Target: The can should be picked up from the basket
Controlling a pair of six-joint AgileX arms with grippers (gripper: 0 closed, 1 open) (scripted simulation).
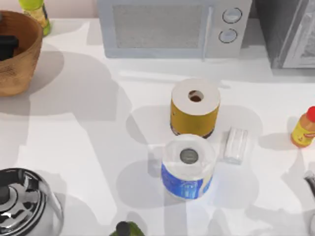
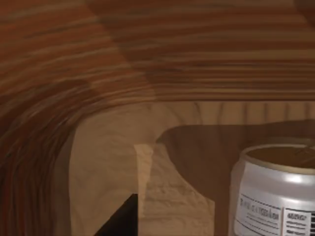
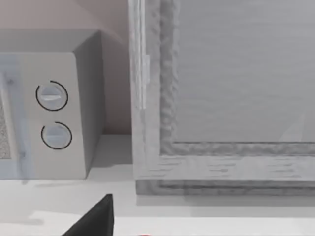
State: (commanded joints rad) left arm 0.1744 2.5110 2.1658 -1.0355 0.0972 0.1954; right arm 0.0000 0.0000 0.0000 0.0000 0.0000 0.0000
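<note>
The basket [image 1: 22, 64], a large orange-brown wooden bowl, stands at the table's far left corner. My left gripper [image 1: 7, 46] shows as a dark shape reaching down into its hollow. In the left wrist view the can [image 2: 275, 196] stands upright on the basket's floor. It has a silvery side with a printed label and a dull olive top. It sits close to my left gripper, off to one side and not held. The basket's inner wall [image 2: 157, 59] curves behind it. My right arm [image 1: 311, 187] rests at the table's right edge.
A microwave [image 1: 172, 27] and a grey cabinet [image 1: 290, 29] line the back. A gold-wrapped roll [image 1: 195, 108], a blue roll [image 1: 188, 167] and a clear block [image 1: 236, 145] sit mid-table. A yellow bottle [image 1: 304, 129] stands right, a steel pot [image 1: 24, 209] at the front left.
</note>
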